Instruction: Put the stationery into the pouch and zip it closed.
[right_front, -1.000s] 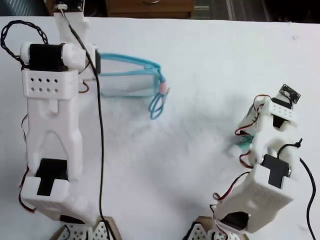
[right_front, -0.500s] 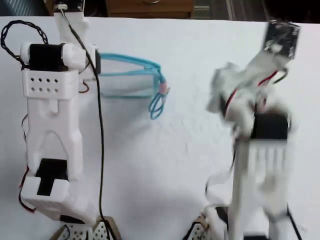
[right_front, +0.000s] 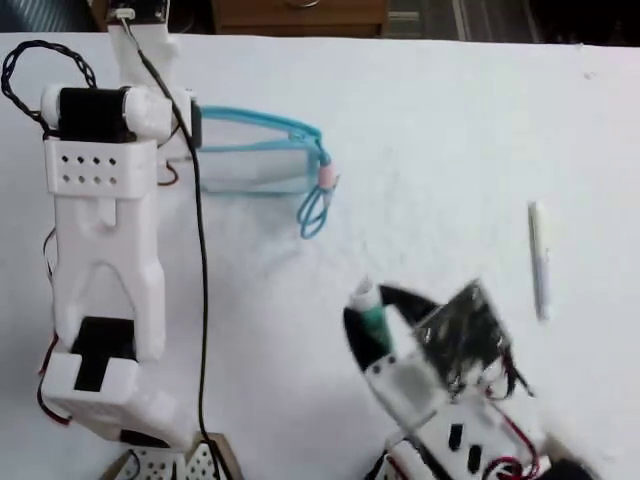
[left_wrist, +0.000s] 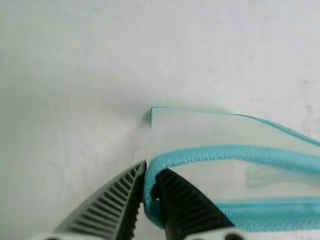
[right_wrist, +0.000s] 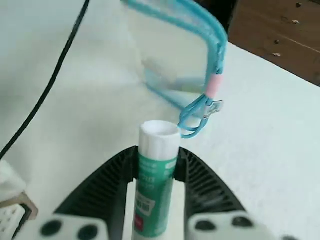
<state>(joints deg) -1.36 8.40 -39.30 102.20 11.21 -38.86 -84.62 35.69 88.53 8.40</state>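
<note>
Clear plastic pouch w/ teal zip (right_front: 255, 165) lies on the white tabletop (right_front: 430, 120) toward its far-left corner, long side roughly along the far edge. The left gripper (left_wrist: 150, 171) is at the pouch end nearest the left edge. Its 2 jaws are almost closed and pinch the teal zip band, which bows up over the clear wall. At the pouch's other end a small pink tab (right_front: 326, 178) sits on the zip. Just below it a teal cord loop (right_front: 314, 214) rests on the tabletop.

The right gripper (right_wrist: 156, 152) is by the near edge, approx mid-width, well apart from the pouch. Its jaws are part-open and clamp either side of a green glue stick w/ white cap (right_wrist: 156, 172). The cap end sticks out past the fingertips and points toward the loop end of the pouch.

A slim white pen (right_front: 539, 258) lies alone toward the right edge, running far-to-near. It is well apart from the pouch and touches neither gripper.

A thin black cable (right_front: 200, 260) runs beside the left arm, from the far edge to the near edge.
</note>
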